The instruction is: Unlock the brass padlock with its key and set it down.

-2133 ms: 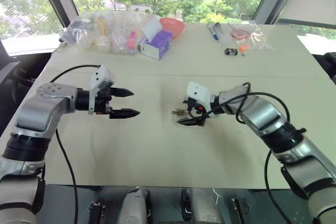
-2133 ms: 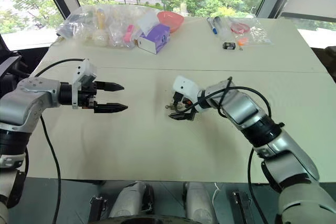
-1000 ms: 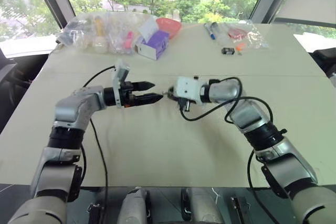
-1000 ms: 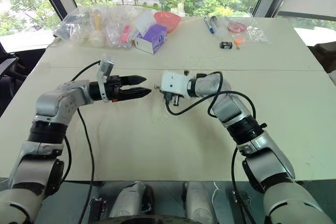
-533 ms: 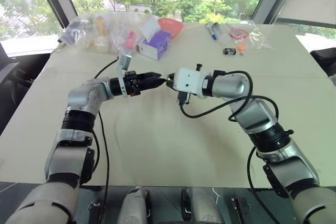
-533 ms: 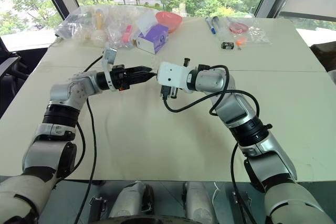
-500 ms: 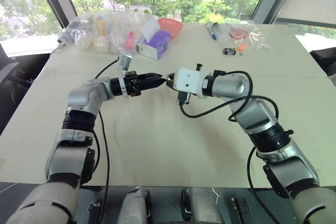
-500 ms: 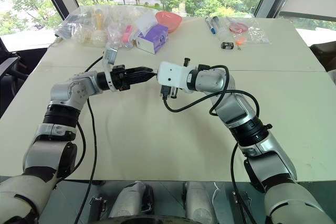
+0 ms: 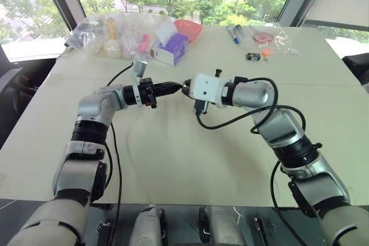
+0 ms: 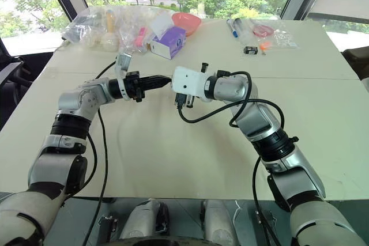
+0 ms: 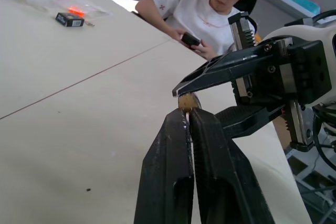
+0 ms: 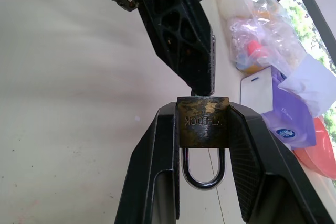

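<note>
Grippers [image 12: 203,129] [image 11: 188,116] — two; brass padlock [image 12: 203,121] — one

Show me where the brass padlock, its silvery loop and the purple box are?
brass padlock [image 12: 203,121], right wrist view, on its brass body.
silvery loop [image 12: 202,182], right wrist view, on the bend of the loop.
purple box [image 9: 174,47], left eye view, on its purple top.

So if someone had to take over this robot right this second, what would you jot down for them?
Right gripper: shut on the brass padlock, held above the table, body between the fingers, shackle still seated in the body.
Left gripper: shut, its tips right at the padlock's end. A thin metal edge shows there, probably the key, but I cannot tell whether it is in the keyhole.
Done: padlock picked up, both grippers brought together.
Left: turn the key, free the shackle, set the padlock down.
</note>
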